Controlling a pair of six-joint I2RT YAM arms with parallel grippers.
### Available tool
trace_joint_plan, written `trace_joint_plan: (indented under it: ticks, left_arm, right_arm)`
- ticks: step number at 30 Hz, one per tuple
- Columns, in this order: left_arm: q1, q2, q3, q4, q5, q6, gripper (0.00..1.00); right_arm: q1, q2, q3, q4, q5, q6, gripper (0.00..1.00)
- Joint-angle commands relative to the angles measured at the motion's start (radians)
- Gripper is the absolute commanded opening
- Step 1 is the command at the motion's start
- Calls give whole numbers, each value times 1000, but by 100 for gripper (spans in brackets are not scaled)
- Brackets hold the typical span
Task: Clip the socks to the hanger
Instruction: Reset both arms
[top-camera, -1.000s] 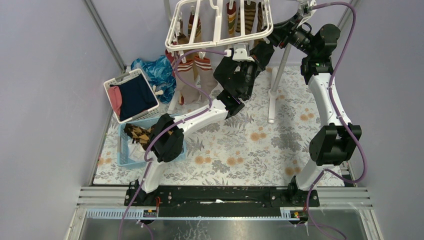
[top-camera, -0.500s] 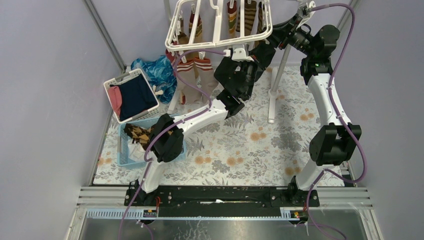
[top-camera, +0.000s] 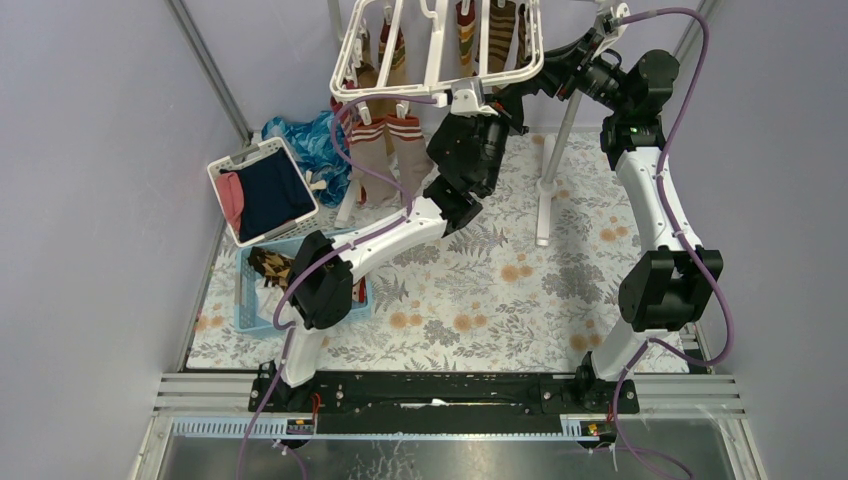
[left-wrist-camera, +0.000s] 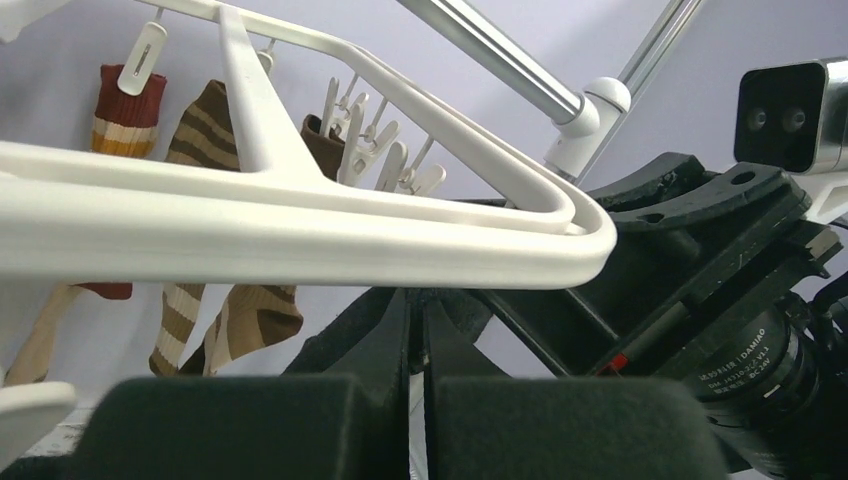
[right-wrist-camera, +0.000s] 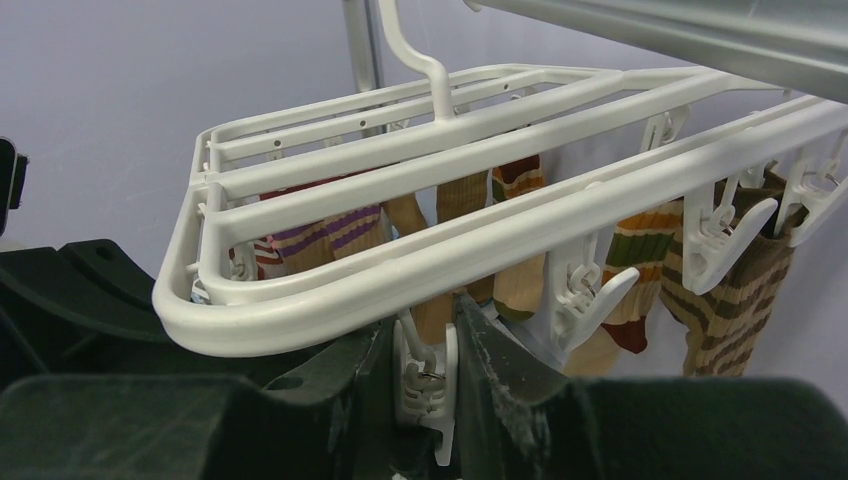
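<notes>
Left tool (left-wrist-camera: 420, 310) sits clenched just beneath the near rail of the hanger (top-camera: 437, 45), which stands on its pole at the far edge. Its arm slants up from beside the blue basket (top-camera: 245, 300) at the near left, where an argyle sock (top-camera: 268, 266) waits. The fingers press flat together. They may be pinching a dark sock edge, lifted there to meet a clip, but the wrist view is too dim to be sure.

Tan socks with striped cuffs (top-camera: 385, 140) hang from the frame's left side, above the floral surface (top-camera: 480, 290).

Further right, the right tool (right-wrist-camera: 425, 335) grasps a white clip (right-wrist-camera: 425, 395) dangling from the rail, one finger on each side. I judge it is squeezing the clip so its mouth parts for a sock. Left of that, brown-striped socks (right-wrist-camera: 725, 300) hang pegged, so the frame is partly filled.
</notes>
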Motion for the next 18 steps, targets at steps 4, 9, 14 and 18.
trace_joint_plan:
  ticks: [4,9,14,18]
  left_arm:
    - [12,-15,-8,23,9,-26,0]
    - [15,-11,-8,20,11,-33,0]
    - [16,-12,-11,16,15,-39,0]
    - [17,-11,-15,14,19,-44,0]
  right_arm:
    - [18,-28,-15,36,-51,25,24]
    - [17,-27,-13,63,-60,51,37]
    - [16,-28,-15,65,-57,60,52]
    - [16,-30,-15,67,-54,63,61]
